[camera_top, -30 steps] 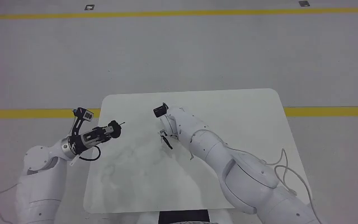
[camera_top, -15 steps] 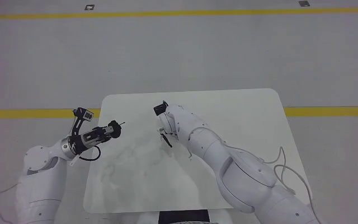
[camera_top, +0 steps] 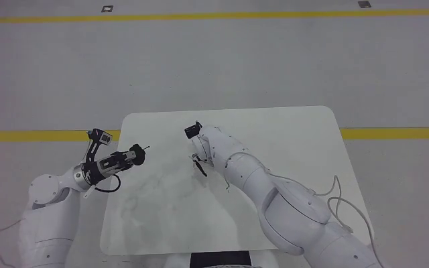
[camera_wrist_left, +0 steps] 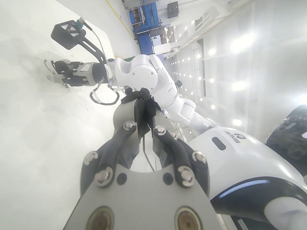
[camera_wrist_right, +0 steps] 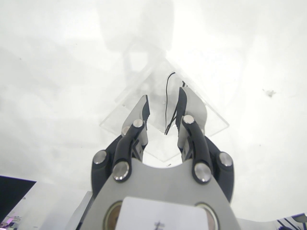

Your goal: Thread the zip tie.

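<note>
My left gripper (camera_top: pixel 139 155) hangs over the table's left edge, shut on a black zip tie (camera_wrist_left: pixel 144 108). The tie's thin tip (camera_top: pixel 145 148) pokes out toward the table's middle, and its strap runs back between the fingers (camera_wrist_left: pixel 134 142). My right gripper (camera_wrist_right: pixel 164 100) points down at the table's middle (camera_top: pixel 197 165) and is open. Between its fingers a thin black strand (camera_wrist_right: pixel 166 96) rises over a clear plastic plate (camera_wrist_right: pixel 211 118), closer to one pad (camera_wrist_right: pixel 181 102) than to the other. The left wrist view has that gripper (camera_wrist_left: pixel 53 71) farther off, just above the plate (camera_wrist_left: pixel 51 56).
The white table (camera_top: pixel 295 147) is bare around the clear plate. A small dark speck (camera_wrist_right: pixel 270 93) lies on the tabletop near the plate. Grey floor with yellow lines (camera_top: pixel 382 133) surrounds the table.
</note>
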`<state>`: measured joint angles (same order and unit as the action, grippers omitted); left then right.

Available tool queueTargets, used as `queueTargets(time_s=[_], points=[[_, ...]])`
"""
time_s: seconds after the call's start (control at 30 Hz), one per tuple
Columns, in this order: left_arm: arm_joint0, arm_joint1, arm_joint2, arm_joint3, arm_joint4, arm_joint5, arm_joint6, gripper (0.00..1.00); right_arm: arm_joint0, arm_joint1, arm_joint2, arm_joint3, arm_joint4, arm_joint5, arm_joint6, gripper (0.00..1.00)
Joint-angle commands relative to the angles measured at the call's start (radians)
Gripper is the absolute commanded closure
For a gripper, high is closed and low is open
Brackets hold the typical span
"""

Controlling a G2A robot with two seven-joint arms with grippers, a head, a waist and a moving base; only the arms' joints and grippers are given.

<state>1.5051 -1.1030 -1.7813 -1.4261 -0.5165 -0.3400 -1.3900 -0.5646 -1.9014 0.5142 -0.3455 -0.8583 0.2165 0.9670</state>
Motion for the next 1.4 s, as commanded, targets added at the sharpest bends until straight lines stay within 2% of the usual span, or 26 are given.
queueTargets(time_s=[0.0, 0.1, 0.27, 1.37], points=[[0.0, 0.0, 0.0, 0.0, 0.0, 0.0, 0.0, 1.0, 0.001, -0.002, 0.002, 0.005, -0.002, -0.003, -0.002, 0.77], [0.0, 0.0, 0.0, 0.0, 0.0, 0.0, 0.0, 1.0, 0.002, -0.005, 0.005, 0.014, -0.004, -0.008, -0.004, 0.79], [0.0, 0.0, 0.0, 0.0, 0.0, 0.0, 0.0, 1.0, 0.002, -0.011, 0.009, 0.027, -0.008, -0.014, -0.008, 0.91], [0.0, 0.0, 0.0, 0.0, 0.0, 0.0, 0.0, 1.0, 0.007, -0.035, 0.038, 0.057, -0.04, -0.014, -0.016, 0.83]])
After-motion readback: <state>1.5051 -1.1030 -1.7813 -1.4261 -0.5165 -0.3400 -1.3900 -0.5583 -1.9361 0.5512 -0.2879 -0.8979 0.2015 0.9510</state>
